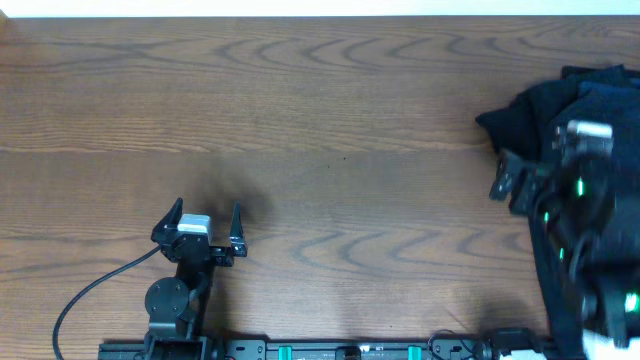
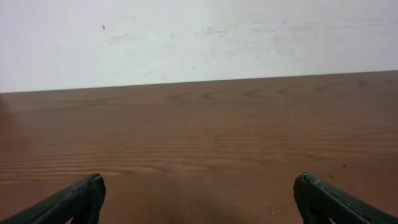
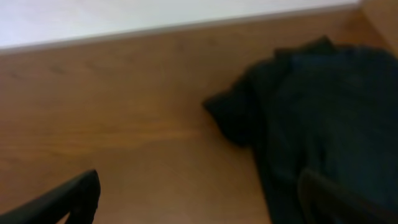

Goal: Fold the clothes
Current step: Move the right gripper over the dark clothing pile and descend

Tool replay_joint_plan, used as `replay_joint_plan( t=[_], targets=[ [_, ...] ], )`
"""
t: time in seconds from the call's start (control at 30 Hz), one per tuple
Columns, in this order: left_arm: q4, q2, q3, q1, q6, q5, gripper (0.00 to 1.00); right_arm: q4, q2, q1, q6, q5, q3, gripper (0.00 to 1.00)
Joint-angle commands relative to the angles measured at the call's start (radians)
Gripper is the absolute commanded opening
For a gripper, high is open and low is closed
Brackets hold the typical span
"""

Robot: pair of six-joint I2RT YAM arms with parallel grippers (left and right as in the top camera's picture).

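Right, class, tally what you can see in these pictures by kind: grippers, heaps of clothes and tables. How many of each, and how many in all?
grippers: 2, the left gripper and the right gripper, both open
heap of dark clothes: 1
table: 1
total: 4

Soft, matt dark cloth of the clothes (image 1: pixel 530 105) against the smooth, faintly glossy wood-grain table (image 1: pixel 300 120).

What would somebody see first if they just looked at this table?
The dark heap of clothes at the right edge of the wooden table stands out most. The right gripper hangs open at the heap's left side. The left gripper is open over bare wood near the front left.
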Motion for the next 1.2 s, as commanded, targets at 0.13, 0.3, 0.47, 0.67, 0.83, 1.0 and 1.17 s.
replay_joint_plan(
  t=[0.13,0.3,0.47,0.67,0.83,1.0,1.17],
  targets=[
    [-0.035,-0.007,-0.014,-0.003,0.012,0.024,0.98,-0.094,0.29,-0.147,-0.016,0.057,0.131,0.99],
    [-0.036,-0.007,-0.014,-0.003,0.012,0.024,0.98,-0.083,0.401,-0.209,0.009,0.066,0.129,0.9],
    [-0.036,-0.007,-0.014,-0.003,0.012,0.024,0.98,-0.037,0.511,-0.264,0.011,0.066,0.129,0.39],
    [-0.036,-0.007,-0.014,-0.003,0.012,0.024,0.98,0.051,0.657,-0.311,0.011,0.066,0.129,0.33],
    [-0.036,-0.007,-0.014,-0.003,0.012,0.024,0.98,0.105,0.771,-0.317,0.011,0.067,0.129,0.34],
    [-0.035,-0.007,-0.014,-0.003,0.012,0.024,0.98,0.151,0.876,-0.319,0.011,0.113,0.129,0.37],
    [-0.036,-0.007,-0.014,-0.003,0.012,0.024,0.98,0.196,0.969,-0.319,0.011,0.156,0.129,0.4]
  ],
)
